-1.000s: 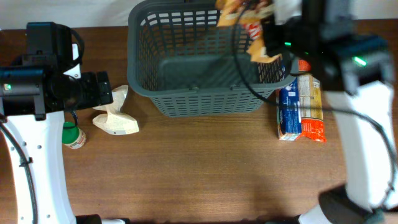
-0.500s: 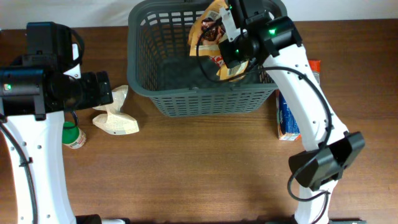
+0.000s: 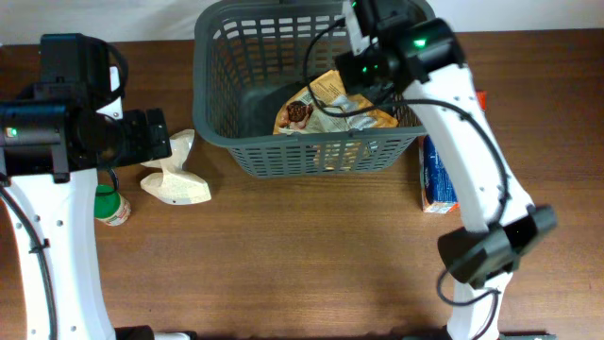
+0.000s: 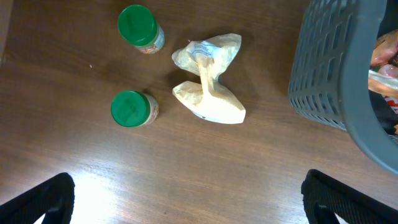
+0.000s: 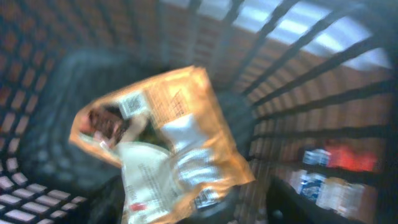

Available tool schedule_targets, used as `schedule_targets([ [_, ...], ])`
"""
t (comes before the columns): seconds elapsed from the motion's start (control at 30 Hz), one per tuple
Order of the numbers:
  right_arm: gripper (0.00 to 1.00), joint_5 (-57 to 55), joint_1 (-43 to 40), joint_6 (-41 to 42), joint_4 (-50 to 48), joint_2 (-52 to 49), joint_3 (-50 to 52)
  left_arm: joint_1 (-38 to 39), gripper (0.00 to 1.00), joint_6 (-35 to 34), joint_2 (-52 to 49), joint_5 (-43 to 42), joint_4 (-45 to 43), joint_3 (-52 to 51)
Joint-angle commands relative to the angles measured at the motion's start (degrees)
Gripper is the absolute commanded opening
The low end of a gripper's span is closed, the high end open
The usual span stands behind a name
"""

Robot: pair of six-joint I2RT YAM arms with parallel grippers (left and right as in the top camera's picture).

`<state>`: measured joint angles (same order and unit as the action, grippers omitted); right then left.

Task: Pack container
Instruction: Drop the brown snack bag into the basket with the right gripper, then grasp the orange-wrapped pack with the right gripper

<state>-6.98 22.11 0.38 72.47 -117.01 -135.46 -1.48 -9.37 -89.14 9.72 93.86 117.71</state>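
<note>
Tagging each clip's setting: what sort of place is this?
Probably a lab bench staged for grocery packing: a wooden table, a grey shopping basket, green-lidded jars and a snack bag.

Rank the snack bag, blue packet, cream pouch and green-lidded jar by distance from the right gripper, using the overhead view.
From the right gripper:
1. snack bag, inside the basket
2. blue packet, right of basket
3. cream pouch, left of basket
4. green-lidded jar, far left

Green-lidded jar (image 4: 140, 28), second jar (image 4: 133, 109) near it, crumpled cream bag (image 4: 208, 78) beside both.
</note>
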Motion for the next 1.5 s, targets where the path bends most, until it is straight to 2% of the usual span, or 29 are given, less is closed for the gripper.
schedule_targets([
  [0.0,0.71,-11.02,-1.92,0.76,0.07,10.45,-7.93,-0.31,0.99,-0.02,-0.13,0.22,0.09,-0.09],
  [0.1,0.77,-11.50,-7.52,1.73,0.55,13.94,-10.49,-0.31,0.99,-0.02,-0.13,0.22,0.09,-0.09],
  [0.17,0.83,-11.13,-13.81,4.57,1.70,15.72,-10.60,-0.31,0.99,-0.02,-0.13,0.22,0.09,-0.09],
  [0.23,0.85,-8.85,-19.82,5.07,3.30,15.89,-10.60,-0.31,0.99,-0.02,-0.13,0.22,0.09,-0.09],
  [0.27,0.86,-4.79,-25.66,5.07,4.55,15.28,-10.05,-0.31,0.99,-0.02,-0.13,0.22,0.09,-0.09],
  [0.37,0.86,4.04,-34.84,5.07,4.52,13.31,-6.88,-0.31,0.99,-0.02,-0.13,0.22,0.09,-0.09],
  [0.57,0.86,20.57,-44.57,5.05,4.22,4.17,4.17,-0.31,0.99,-0.02,-0.13,0.22,0.09,-0.09],
  [0.67,0.80,21.42,-45.11,5.03,3.80,-0.76,9.86,-0.31,1.00,-0.02,-0.13,0.22,0.09,-0.09],
  [0.93,0.81,21.53,-41.79,1.31,0.17,-11.89,18.99,-0.31,0.99,-0.02,-0.13,0.22,0.09,-0.09],
  [1.17,0.81,21.18,-39.23,-1.84,-3.15,-15.15,22.47,-0.31,0.99,-0.02,-0.13,0.22,0.09,-0.09],
  [1.47,0.81,13.84,-37.88,-1.55,-8.44,-15.54,28.81,-0.31,0.99,-0.02,-0.13,0.22,0.09,-0.09],
])
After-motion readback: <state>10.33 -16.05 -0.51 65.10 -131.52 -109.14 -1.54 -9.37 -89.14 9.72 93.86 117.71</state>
